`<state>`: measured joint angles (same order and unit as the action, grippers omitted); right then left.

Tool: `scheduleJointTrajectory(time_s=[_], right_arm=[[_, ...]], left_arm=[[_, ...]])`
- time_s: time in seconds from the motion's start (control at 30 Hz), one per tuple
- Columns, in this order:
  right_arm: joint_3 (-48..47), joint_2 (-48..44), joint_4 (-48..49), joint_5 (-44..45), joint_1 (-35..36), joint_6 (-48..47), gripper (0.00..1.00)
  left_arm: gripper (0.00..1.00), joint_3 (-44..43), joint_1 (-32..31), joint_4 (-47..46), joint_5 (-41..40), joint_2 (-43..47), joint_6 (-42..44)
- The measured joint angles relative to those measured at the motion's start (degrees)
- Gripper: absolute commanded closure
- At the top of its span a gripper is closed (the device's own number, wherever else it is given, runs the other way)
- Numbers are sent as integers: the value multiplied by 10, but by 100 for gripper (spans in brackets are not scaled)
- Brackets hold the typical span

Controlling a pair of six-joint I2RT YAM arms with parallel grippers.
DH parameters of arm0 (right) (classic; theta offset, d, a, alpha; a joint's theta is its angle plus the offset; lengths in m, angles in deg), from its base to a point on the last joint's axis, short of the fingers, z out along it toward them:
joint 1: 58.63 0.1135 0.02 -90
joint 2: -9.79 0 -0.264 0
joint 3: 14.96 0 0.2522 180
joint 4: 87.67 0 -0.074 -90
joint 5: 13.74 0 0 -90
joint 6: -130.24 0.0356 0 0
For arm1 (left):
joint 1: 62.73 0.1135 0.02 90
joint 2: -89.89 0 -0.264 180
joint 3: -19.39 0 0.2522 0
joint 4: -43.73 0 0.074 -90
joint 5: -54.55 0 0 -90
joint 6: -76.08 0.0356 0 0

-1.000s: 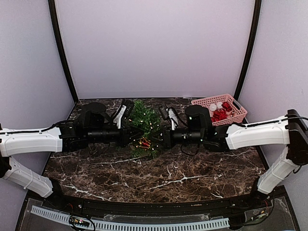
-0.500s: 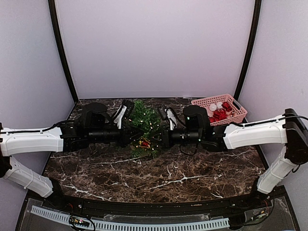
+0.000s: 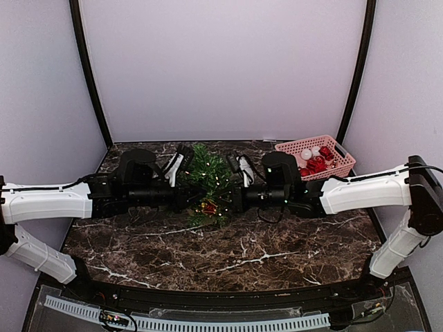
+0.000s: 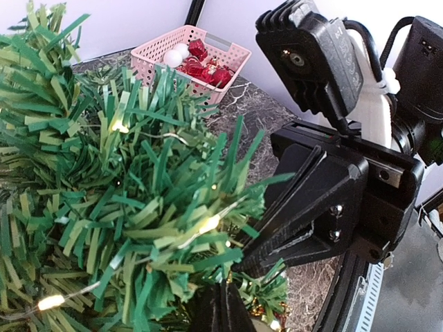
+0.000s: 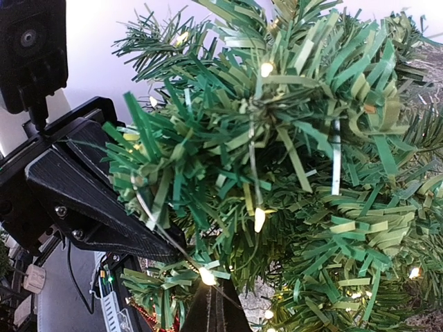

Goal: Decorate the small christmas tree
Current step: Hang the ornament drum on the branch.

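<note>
The small christmas tree (image 3: 208, 171) stands at the middle back of the marble table, with tiny lit white lights. A red ornament with gold trim (image 3: 208, 206) hangs low on its front. My left gripper (image 3: 195, 200) reaches in from the left and my right gripper (image 3: 225, 199) from the right, their tips meeting in the lower branches near that ornament. In the left wrist view my left gripper (image 4: 228, 289) is shut among green needles (image 4: 124, 180). The right gripper (image 5: 216, 294) is shut too, and a light wire crosses its tip. Nothing shows clearly between either pair of fingers.
A pink plastic basket (image 3: 338, 148) with red and white ornaments (image 3: 316, 164) sits at the back right corner; in the left wrist view the basket (image 4: 165, 45) lies beyond the tree. Purple walls close in the table on three sides.
The right arm has slid a little to the left, deeper toward the tree. The left arm has hardly moved. Both grippers stay shut.
</note>
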<state>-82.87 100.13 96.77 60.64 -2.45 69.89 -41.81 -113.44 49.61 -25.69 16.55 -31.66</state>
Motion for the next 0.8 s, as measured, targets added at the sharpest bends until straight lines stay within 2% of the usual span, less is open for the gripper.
scheduleJointTrajectory(time_s=[0.17, 0.27, 0.5, 0.63, 0.7, 0.8], right_arm=[[0, 0, 3, -7, 0, 4, 92], [1, -1, 8, -11, 0, 10, 88], [12, -26, 16, -13, -2, 21, 66], [23, -48, 15, -12, -2, 22, 58], [28, -58, 15, -9, -2, 22, 54], [36, -73, 13, -5, -3, 22, 49]], left_arm=[[73, 1, 0, 14, -7, 9, 3], [66, 6, 0, 18, -12, 32, 4], [54, 9, 3, 28, -17, 89, -1], [45, 11, 6, 42, -19, 115, -6], [40, 12, 8, 51, -21, 125, -9], [27, 12, 13, 64, -21, 139, -14]])
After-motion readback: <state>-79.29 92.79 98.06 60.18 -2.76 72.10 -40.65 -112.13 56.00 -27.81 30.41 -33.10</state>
